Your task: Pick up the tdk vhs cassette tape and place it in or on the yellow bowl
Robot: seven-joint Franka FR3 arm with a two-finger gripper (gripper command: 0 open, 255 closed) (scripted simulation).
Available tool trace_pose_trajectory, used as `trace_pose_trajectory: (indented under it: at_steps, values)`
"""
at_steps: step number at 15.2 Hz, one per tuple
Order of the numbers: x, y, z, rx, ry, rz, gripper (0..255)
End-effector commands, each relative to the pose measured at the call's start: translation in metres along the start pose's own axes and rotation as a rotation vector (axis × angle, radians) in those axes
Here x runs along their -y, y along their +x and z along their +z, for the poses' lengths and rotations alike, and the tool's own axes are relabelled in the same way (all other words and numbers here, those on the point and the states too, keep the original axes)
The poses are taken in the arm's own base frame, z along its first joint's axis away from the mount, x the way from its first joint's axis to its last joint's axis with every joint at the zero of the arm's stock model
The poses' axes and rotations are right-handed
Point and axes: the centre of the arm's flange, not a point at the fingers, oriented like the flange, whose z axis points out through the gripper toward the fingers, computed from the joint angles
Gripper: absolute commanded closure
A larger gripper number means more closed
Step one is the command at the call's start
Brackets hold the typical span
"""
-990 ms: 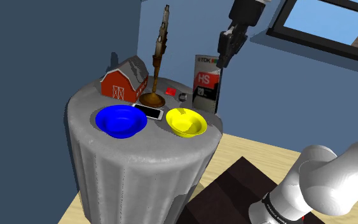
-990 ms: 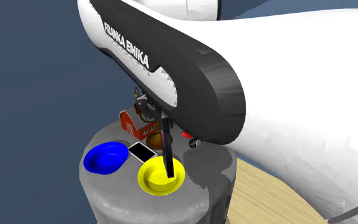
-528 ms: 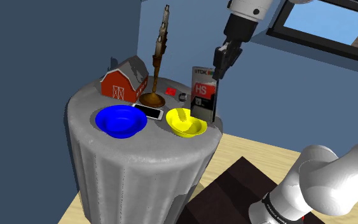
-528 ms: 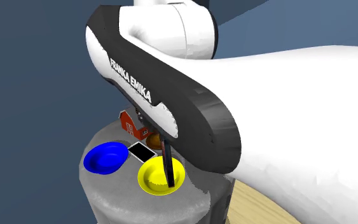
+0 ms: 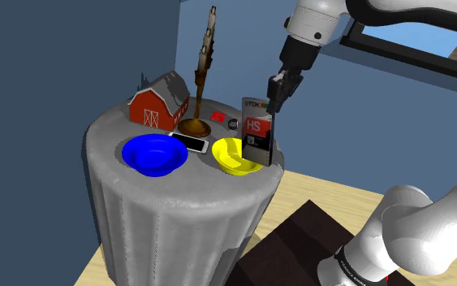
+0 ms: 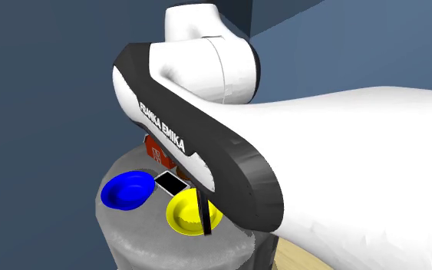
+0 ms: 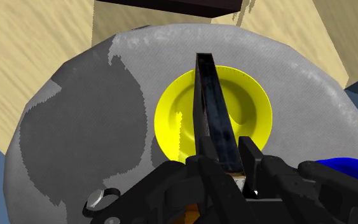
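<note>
The gripper (image 5: 273, 91) is clamping the top edge of the TDK cassette (image 5: 256, 130). The cassette is hanging upright, its label facing the shoulder camera, with its lower end down at about rim level over the yellow bowl (image 5: 228, 154). Whether it is touching the bowl's floor I cannot tell. The bowl is sitting by the edge of the table (image 5: 170, 203) on the shoulder view's right, with a blue bowl (image 5: 153, 154) just beside it. The cassette is looking like a stiff, light, smooth-sided box, so a pinch across its thin faces is probably suiting it. Gripped at one end, though, it could swing or slip. Being tall against a shallow bowl, it is likely to topple once released, so easing it lower first seems wise.
</note>
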Motion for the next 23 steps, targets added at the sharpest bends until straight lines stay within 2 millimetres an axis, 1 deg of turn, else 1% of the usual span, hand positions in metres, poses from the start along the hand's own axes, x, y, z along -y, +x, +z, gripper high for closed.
trace_pose_trajectory:
  at_steps: [1,5,6,11,14,15,23]
  values:
    - [0.000,0.000,0.001,-0.001,0.000,0.000,255]
    - [0.000,0.000,0.001,-0.001,0.000,0.000,255]
    - [0.000,0.000,0.001,-0.001,0.000,0.000,0]
    - [0.000,0.000,0.001,-0.001,0.000,0.000,0]
    - [0.000,0.000,-0.039,-0.001,0.000,0.000,0]
    - [0.000,0.000,-0.049,-0.001,0.000,0.000,0]
    - [0.000,0.000,-0.049,-0.001,0.000,0.000,0]
